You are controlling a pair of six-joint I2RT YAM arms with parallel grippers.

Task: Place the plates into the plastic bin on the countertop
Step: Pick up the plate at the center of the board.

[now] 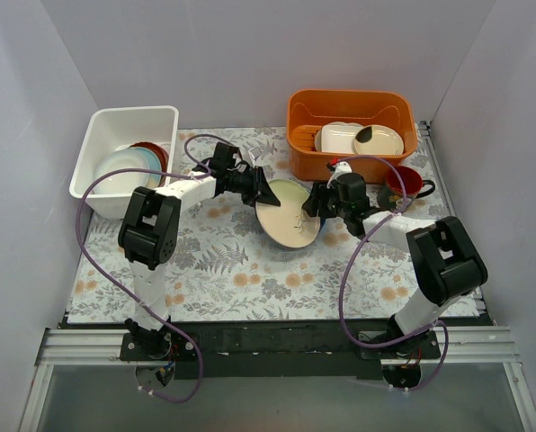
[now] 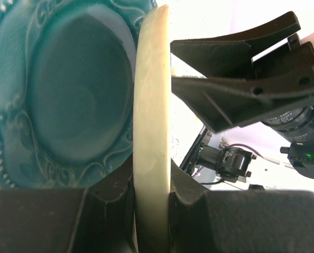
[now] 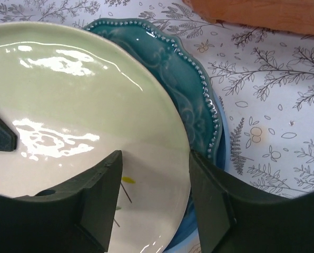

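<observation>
Counter (image 1: 223,270) printed with grey ferns and orange flowers, seen from above, with 2 black-and-white robot arms reaching toward its middle. The left pincer (image 1: 257,187) is pressed together on the left rim of a cream-green plate with a leaf sprig (image 1: 289,214). Its wrist view shows the pale rim (image 2: 151,132) edge-on, pinched between the 2 dark fingers (image 2: 109,211). The plate sits tilted at the centre of the counter, well apart from the white plastic bin (image 1: 133,111).

The right pincer (image 1: 320,200) is at the plate's right side, its jaws spread. From its wrist camera, the fingers (image 3: 101,200) stand apart over the glossy plate's near edge (image 3: 83,105) without closing on it.

Beneath the cream-green plate lies a teal-blue plate with a beaded rim (image 3: 183,89), resting on a blue plate and partly covered.

The white bin stands in the far left corner and holds a pale silvery plate (image 1: 120,173) with a red-brown plate (image 1: 156,153) behind it. At far right, an orange tub (image 1: 349,99) holds cream dishes (image 1: 340,138), and a red mug (image 1: 403,183) stands just in front of it.
</observation>
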